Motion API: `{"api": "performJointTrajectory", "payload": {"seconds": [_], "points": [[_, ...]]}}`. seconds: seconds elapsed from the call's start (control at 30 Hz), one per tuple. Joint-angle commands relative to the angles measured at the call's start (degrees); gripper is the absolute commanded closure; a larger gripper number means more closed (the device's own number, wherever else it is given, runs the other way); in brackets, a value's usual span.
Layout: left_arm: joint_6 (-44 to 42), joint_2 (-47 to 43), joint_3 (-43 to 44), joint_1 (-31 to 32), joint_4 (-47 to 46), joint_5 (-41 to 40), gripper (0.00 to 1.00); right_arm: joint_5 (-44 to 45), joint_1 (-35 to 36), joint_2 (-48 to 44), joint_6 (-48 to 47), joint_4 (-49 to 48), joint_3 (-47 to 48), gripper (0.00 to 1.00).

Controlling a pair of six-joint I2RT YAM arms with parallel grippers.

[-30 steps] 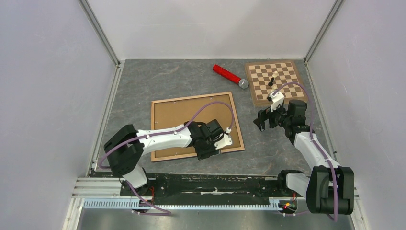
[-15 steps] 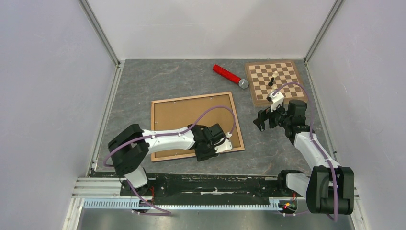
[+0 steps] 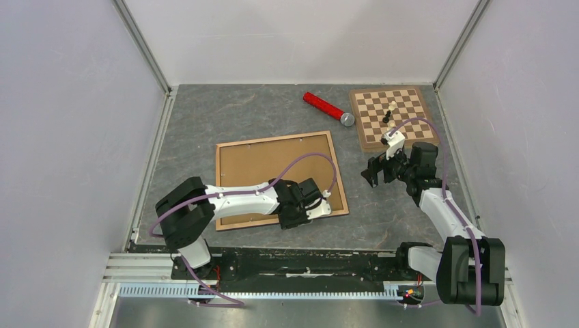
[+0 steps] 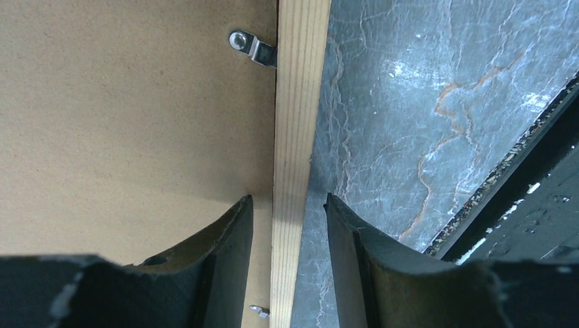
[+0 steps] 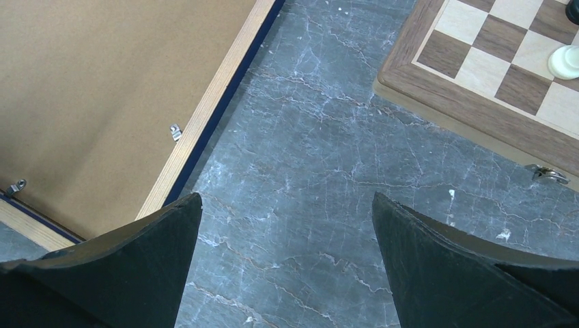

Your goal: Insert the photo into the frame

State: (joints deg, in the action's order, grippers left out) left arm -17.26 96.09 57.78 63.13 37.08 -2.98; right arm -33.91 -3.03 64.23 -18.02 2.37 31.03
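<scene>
Backboard point(image 3: 266, 171) fills the frame point(image 3: 273, 139); chessboard point(image 3: 390, 116) and red cylinder point(image 3: 323, 105) nearby.

frame point(image 4: 298, 102): pale straight-grained wood, dark blue outer edge | backing panel point(image 3: 270, 164): plain brown | clips point(image 4: 252, 48): silver | bench point(image 4: 410, 102): grey marbled, white and orange veins | chessboard point(image 3: 403, 102): brown-and-cream checks, brown border | chess pieces point(image 3: 388, 115): one black, two white | cylinder point(image 3: 322, 105): red, silver cap
</scene>
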Motion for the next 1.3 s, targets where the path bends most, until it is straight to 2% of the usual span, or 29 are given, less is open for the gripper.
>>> {"api": "performJointTrajectory", "payload": {"seconds": [0.0, 0.57, 0.7, 0.87, 1.07, 1.27], "points": [[-2.77, 0.47, -0.58, 0.50, -2.01, -0.98, 0.51, -1.21, -0.40, 0.02, -0.70, -1.93, -0.44, 0.02], [-2.83, 0.62, -1.79, 1.52, -2.81, -1.10, 0.66, -1.07, -0.66, 0.20, -0.88, -1.89, -0.26, 0.02], [-2.78, 0.87, -1.78, 1.51, -2.92, -0.72, 0.76, -1.07, -0.74, -0.21, -0.89, -1.92, -0.26, 0.02], [-2.77, 0.96, -1.24, 1.51, -2.25, 0.16, 0.97, -1.31, -0.92, -1.33, -0.64, -1.76, -0.01, 0.02], [-3.08, 0.00, 0.89, 1.25, 0.13, 2.22, 0.98, -3.08, -1.11, -3.69, -2.96, 1.16, 1.46, 0.02], [-4.97, -1.55, 7.11, -0.61, 6.13, 7.17, 0.98, -11.02, -1.10, -8.50, -14.04, 9.68, 3.12, 0.02]]}}
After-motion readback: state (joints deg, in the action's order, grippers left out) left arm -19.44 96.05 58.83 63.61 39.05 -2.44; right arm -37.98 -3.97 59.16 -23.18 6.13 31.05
